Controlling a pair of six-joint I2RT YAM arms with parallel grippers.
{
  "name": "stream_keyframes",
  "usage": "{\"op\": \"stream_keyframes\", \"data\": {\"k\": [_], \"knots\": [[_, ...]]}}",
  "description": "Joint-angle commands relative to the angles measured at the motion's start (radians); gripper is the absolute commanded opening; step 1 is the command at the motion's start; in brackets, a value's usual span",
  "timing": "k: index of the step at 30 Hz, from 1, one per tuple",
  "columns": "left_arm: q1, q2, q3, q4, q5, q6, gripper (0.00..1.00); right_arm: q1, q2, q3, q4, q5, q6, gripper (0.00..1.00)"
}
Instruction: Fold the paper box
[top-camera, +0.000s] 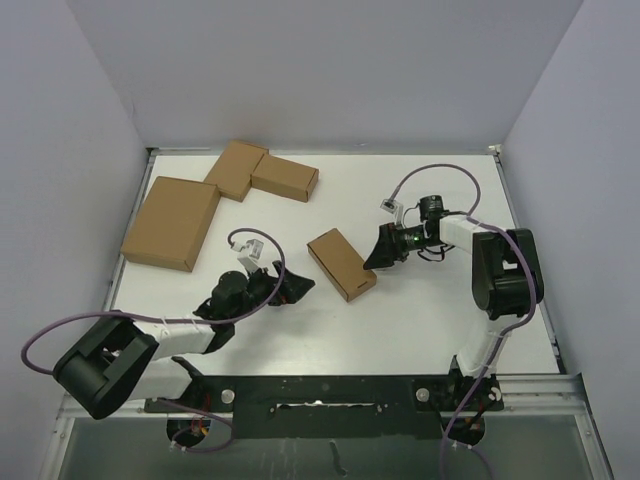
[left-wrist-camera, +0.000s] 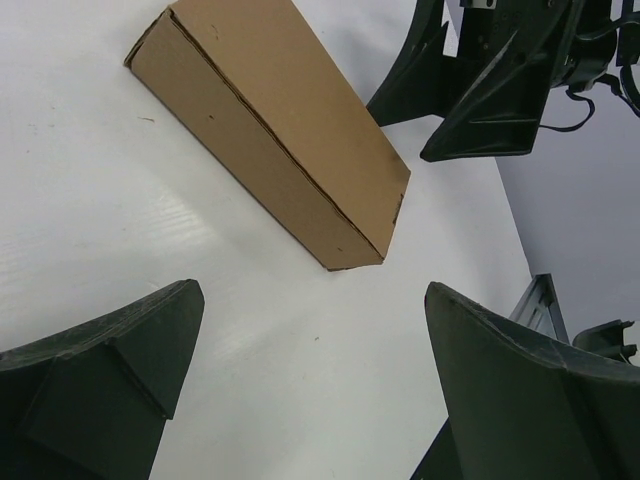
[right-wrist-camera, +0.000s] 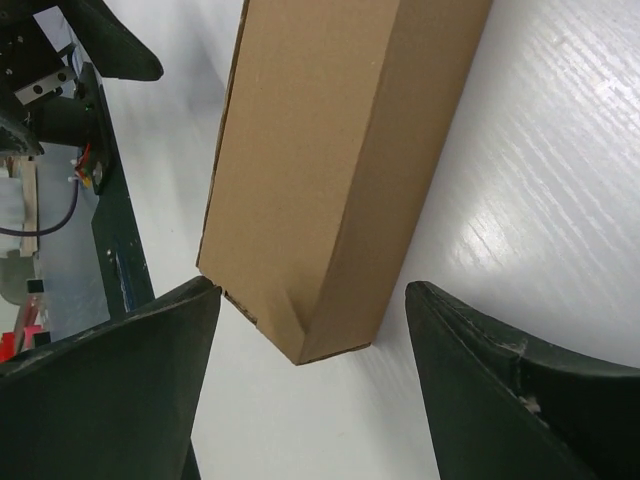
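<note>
The paper box (top-camera: 341, 264) is a small closed brown carton lying flat mid-table. In the left wrist view the paper box (left-wrist-camera: 270, 120) lies ahead of my left gripper (left-wrist-camera: 312, 300), which is open with only bare table between its fingers. That left gripper (top-camera: 295, 285) sits just left of the carton. My right gripper (top-camera: 378, 250) is at the carton's right end. In the right wrist view the paper box (right-wrist-camera: 330, 170) has its near end between the jaws of the open right gripper (right-wrist-camera: 312, 290). One finger (right-wrist-camera: 150, 370) is at the carton's corner, the other stands apart.
A larger flat brown carton (top-camera: 172, 222) lies at the left of the table. Two small cartons (top-camera: 262, 172) touching at a corner lie at the back. White walls close in the table on three sides.
</note>
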Motion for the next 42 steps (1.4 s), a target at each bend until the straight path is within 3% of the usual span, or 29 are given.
{"op": "stream_keyframes", "data": {"k": [1, 23, 29, 42], "knots": [[0.006, 0.019, 0.025, 0.084, 0.005, -0.01, 0.94, 0.011, 0.028, 0.062, -0.035, -0.036, 0.007, 0.74], [0.005, 0.174, 0.117, -0.041, -0.037, -0.206, 0.93, 0.015, 0.145, 0.129, -0.15, -0.027, -0.037, 0.46], [0.002, 0.243, 0.157, -0.041, -0.042, -0.288, 0.93, -0.003, 0.158, 0.131, -0.148, -0.045, -0.021, 0.32], [-0.019, 0.372, 0.272, 0.071, -0.024, -0.292, 0.93, -0.042, 0.206, 0.15, -0.186, -0.03, -0.022, 0.27]]}}
